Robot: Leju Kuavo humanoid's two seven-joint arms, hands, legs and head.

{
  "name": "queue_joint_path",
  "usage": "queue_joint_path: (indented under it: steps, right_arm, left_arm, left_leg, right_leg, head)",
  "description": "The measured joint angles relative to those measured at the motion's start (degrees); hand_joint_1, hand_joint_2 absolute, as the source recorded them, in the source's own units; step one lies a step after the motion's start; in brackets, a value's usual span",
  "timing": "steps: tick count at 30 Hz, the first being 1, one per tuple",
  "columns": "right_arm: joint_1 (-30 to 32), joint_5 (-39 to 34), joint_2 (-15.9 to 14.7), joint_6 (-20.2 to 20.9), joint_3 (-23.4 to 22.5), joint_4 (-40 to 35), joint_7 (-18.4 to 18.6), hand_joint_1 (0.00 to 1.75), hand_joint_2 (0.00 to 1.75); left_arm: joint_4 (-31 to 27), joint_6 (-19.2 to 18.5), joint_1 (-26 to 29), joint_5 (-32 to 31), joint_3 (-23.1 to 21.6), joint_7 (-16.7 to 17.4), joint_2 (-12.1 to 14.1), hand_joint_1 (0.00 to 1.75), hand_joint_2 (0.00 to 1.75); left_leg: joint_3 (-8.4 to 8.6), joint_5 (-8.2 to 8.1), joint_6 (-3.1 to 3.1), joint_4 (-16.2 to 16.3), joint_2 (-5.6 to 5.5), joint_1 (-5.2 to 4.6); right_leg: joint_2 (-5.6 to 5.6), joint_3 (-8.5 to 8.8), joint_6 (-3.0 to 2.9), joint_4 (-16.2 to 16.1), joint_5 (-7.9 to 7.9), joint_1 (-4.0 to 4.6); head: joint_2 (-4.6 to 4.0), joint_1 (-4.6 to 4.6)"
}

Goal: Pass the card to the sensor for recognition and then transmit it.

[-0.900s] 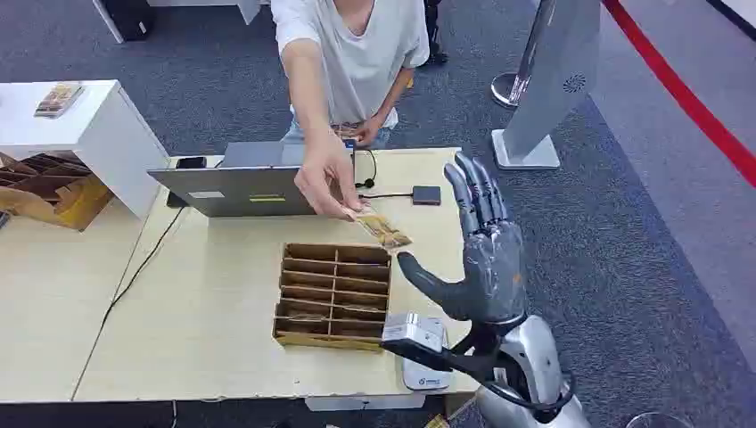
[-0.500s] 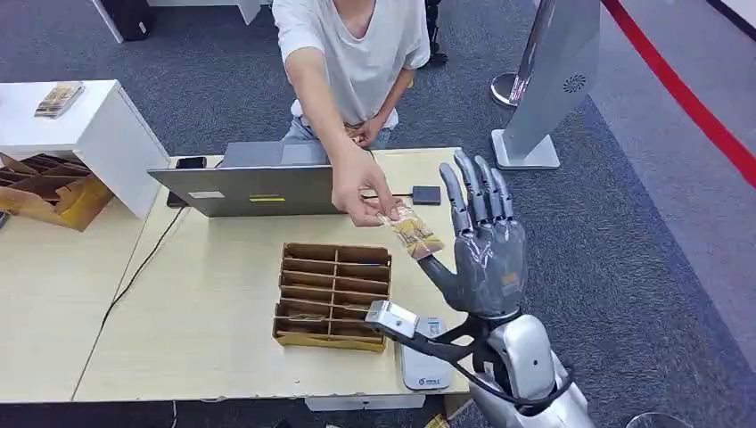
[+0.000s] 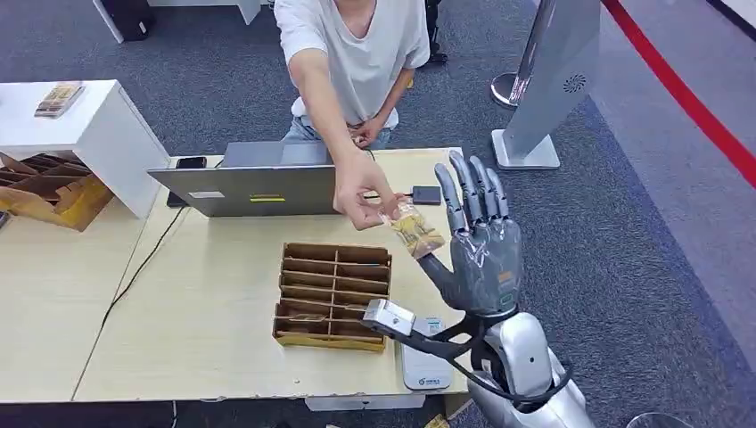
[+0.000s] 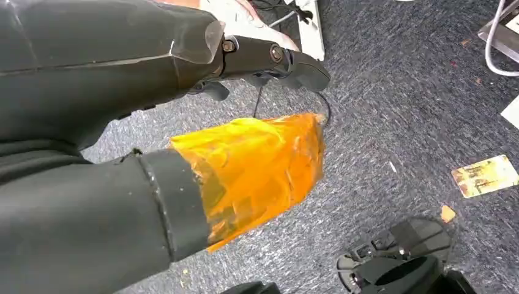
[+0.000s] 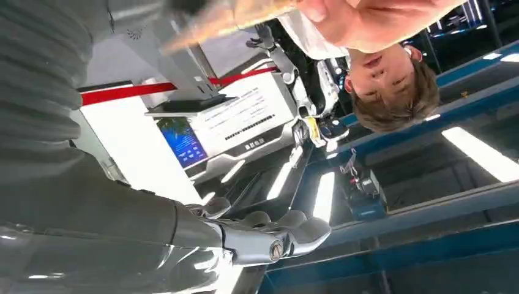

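grey carpet all round and a pale wooden table (image 3: 205, 303) carrying a laptop (image 3: 245, 189), a slotted cardboard organiser (image 3: 332, 294) and what looks like a small white reader (image 3: 424, 367) at the near edge. the robot's right hand (image 3: 477, 250) is raised upright, fingers spread wide and holding nothing, set to receive the card (image 3: 412, 230) that a person's hand (image 3: 361, 189) pinches just at its thumb, maybe touching, hard to tell. the left hand (image 4: 183, 122) hangs by the floor, and i can't tell how its fingers lie.

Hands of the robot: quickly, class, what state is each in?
Right hand: open, fingers spread, card at its thumb.
Left hand: cannot be told.
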Motion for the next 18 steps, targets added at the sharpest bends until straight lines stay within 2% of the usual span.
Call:
queue_joint_path:
  steps: [18]
  right_arm:
    - [-0.6, -3.0, 0.0, -0.1, 0.6, 0.5, -0.6, 1.75, 1.75]
  left_arm:
    - [0.0, 0.1, 0.0, 0.0, 0.0, 0.0, 0.0, 0.00, 0.00]
  left_leg:
    - [0.00, 0.00, 0.00, 0.0, 0.00, 0.00]
  right_leg:
    - [0.00, 0.00, 0.00, 0.0, 0.00, 0.00]
  head:
    - [0.00, 0.00]
